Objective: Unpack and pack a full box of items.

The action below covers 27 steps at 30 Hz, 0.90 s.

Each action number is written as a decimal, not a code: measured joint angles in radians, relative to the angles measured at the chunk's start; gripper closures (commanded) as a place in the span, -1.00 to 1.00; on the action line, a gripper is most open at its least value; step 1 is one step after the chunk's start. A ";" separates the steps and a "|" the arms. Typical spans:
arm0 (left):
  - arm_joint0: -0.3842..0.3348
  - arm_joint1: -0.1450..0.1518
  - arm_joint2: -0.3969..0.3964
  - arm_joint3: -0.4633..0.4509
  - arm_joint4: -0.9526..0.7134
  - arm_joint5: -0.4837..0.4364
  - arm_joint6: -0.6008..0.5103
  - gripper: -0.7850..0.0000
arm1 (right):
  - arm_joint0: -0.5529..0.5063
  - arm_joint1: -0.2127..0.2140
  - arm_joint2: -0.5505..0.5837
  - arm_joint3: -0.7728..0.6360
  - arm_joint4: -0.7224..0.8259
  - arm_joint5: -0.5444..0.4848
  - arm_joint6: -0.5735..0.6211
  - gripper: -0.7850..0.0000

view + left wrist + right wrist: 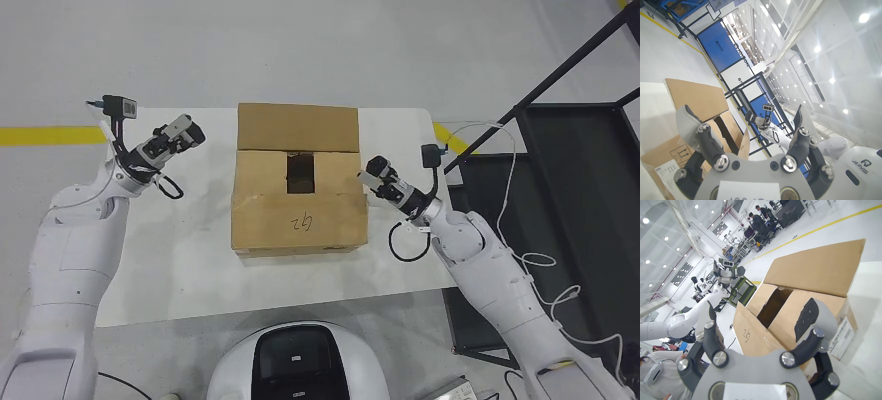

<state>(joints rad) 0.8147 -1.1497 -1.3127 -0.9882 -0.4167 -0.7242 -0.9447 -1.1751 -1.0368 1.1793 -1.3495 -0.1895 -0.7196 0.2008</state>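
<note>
The cardboard box (298,215) sits in the middle of the tabletop (190,255), its contents hidden inside a dark slot (300,172) between 2 inner flaps (262,172). The left end effector (188,132) hangs open, well apart from the box's left side. The right end effector (374,172), also open, is just beside its right edge.

A white rectangular counter (180,250) stands on a pale grey glossy floor (300,50). A yellow painted floor stripe (45,134) shows at either side of the counter. Just beside the counter on the right is a black metal-framed rack (585,170), with a thin white cable (512,175) trailing over its dark shelf. In the left wrist view, blue panels in black frames (715,43) line the hall beside a white perforated panel (733,74), under round ceiling lamps (864,18). In the right wrist view, an olive-green metal-framed stand (748,285) sits on the floor.
</note>
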 measured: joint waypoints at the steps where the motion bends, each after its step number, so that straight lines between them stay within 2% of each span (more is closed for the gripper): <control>1: 0.013 0.003 -0.009 -0.018 0.001 0.007 0.005 -1.00 | 0.008 -0.002 -0.002 0.012 -0.017 0.013 -0.004 -1.00; 7: 0.081 0.016 -0.041 -0.115 0.017 0.042 0.029 -1.00 | 0.084 -0.030 -0.070 0.134 -0.061 0.076 -0.015 -1.00; 13: 0.121 0.025 -0.055 -0.183 0.055 0.067 0.045 -1.00 | 0.151 -0.064 -0.141 0.254 -0.046 0.063 -0.023 -1.00; 20: 0.134 0.033 -0.073 -0.186 0.124 0.096 0.099 -1.00 | 0.186 -0.086 -0.177 0.299 -0.006 -0.010 0.009 -1.00; 27: 0.131 0.046 -0.114 -0.142 0.184 0.111 0.139 -1.00 | 0.199 -0.102 -0.208 0.295 0.006 -0.040 0.068 -1.00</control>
<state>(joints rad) 0.9456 -1.1037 -1.4263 -1.1300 -0.2330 -0.6130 -0.8058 -0.9757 -1.1384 0.9711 -1.0542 -0.1835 -0.7592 0.2689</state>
